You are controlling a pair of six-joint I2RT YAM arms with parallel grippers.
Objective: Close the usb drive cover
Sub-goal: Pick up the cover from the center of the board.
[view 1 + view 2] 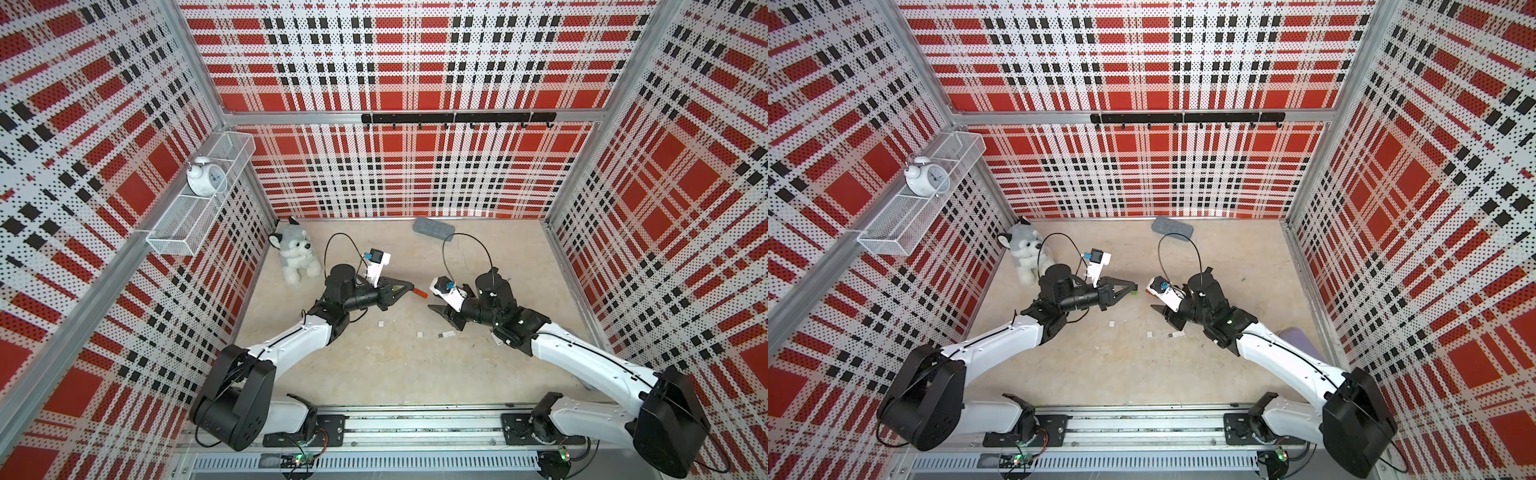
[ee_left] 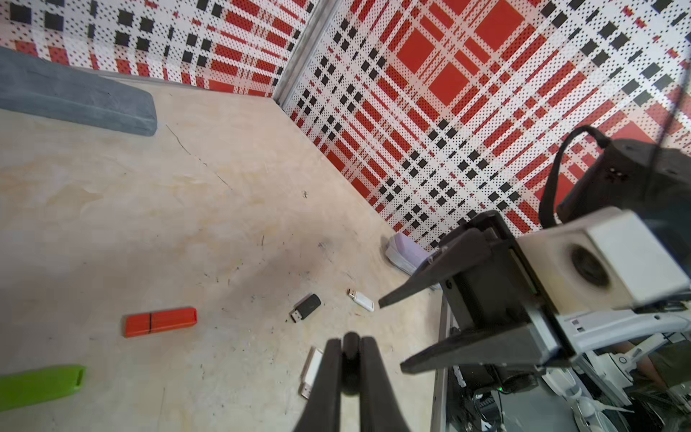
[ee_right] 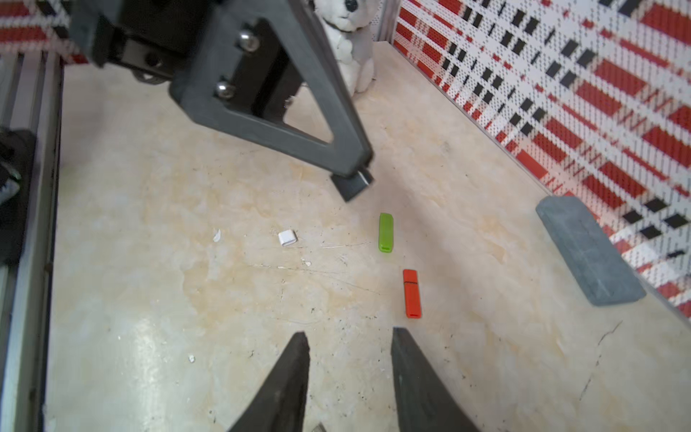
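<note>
Left gripper (image 2: 351, 346) clamping small dark piece (image 3: 353, 187); am judging it cover. Right gripper (image 3: 349, 333) standing with jaws apart, carrying nothing. Black usb drive (image 2: 305, 307) lying on bench (image 2: 149, 224) just ahead of left gripper, plug bare, touching neither gripper. Am planning: right gripper pinning drive body by its sides, plug pointing toward left gripper; left gripper lining small dark piece up with plug axis, pushing straight and slowly. Am watching for tilt: skewed cover jamming, or drive skidding on smooth bench.
</note>
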